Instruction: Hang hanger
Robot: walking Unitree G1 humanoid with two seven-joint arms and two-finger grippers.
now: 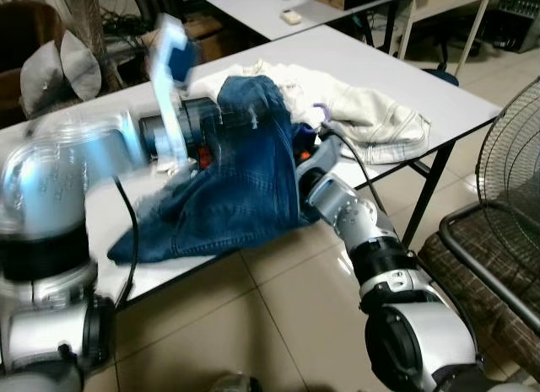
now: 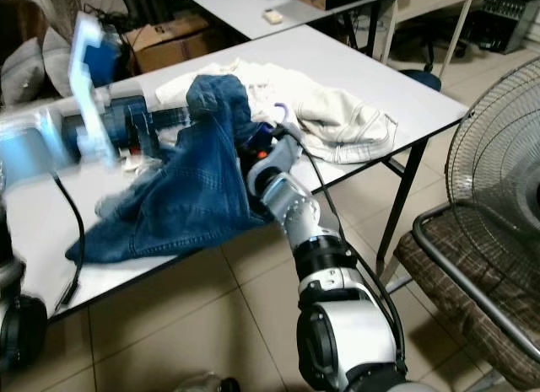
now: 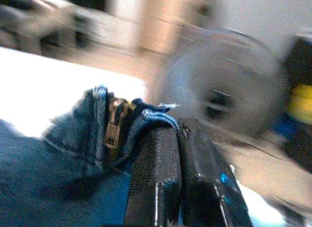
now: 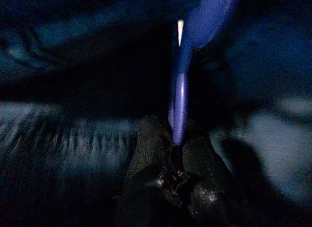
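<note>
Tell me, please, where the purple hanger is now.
The purple hanger is clamped in the right gripper, under the blue jeans on the white table; its hook peeks out beside the white garment.

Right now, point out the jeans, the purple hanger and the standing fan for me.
jeans (image 1: 240, 181): left eye view, on the middle of the lifted denim.
purple hanger (image 4: 179, 102): right wrist view, on the bar pinched by the right gripper.
standing fan (image 2: 498, 139): right eye view, on the wire grille.

A white table (image 1: 439, 88) holds a cream garment (image 1: 371, 114); a fan (image 1: 506, 147) and chair (image 1: 481, 265) stand beside it
</note>
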